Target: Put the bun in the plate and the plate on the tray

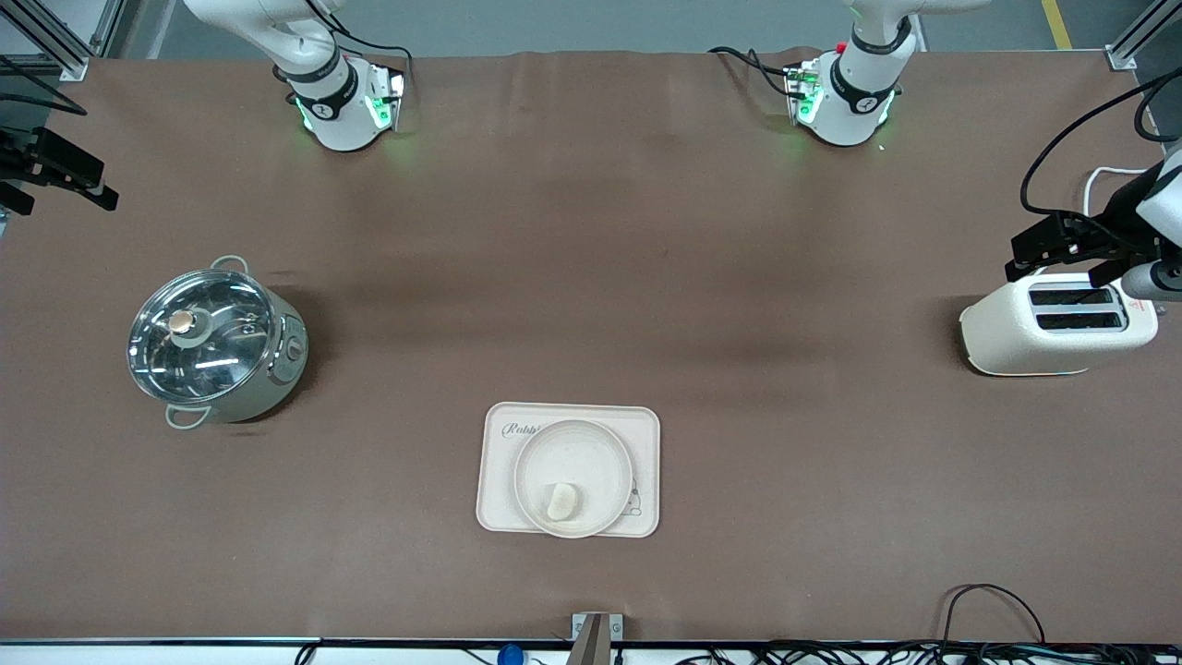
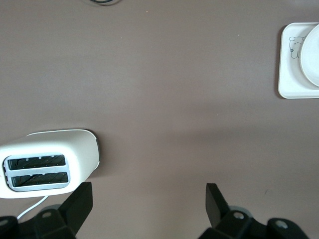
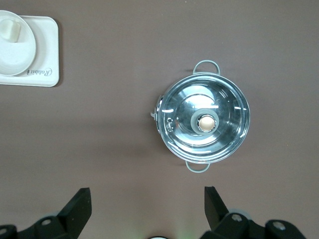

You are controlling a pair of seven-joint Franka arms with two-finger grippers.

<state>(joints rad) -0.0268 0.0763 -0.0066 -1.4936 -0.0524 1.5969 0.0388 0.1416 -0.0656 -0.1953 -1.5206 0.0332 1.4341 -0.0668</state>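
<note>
At the far left edge of the front view, upper part, the right gripper (image 1: 55,171) hangs over the right arm's end of the table, and its own wrist view shows the fingers (image 3: 79,205) spread wide with nothing between them. That arm is moving slowly. Just below it in the frame, left of centre, sits the pot (image 1: 215,343), steel with a glass lid and a round knob, two loop handles, alone on the brown table (image 1: 591,231); the right wrist camera looks straight down on it (image 3: 203,122).

Moving to the middle, lower centre of the frame: the tray (image 1: 568,468) lies flat, its "Rabbit" lettering partly covered. On it rests the plate (image 1: 573,477), round and cream-white. And in the plate, toward the edge nearest the front camera, lies the bun (image 1: 561,501), small and pale.

Now the right side of the frame: the toaster (image 1: 1057,324), white, two slots facing up, stands at the left arm's end of the table. Right above it, at the frame's right edge, hovers the left gripper (image 1: 1062,242), fingers (image 2: 215,201) parted wide and empty. That arm waits.
</note>
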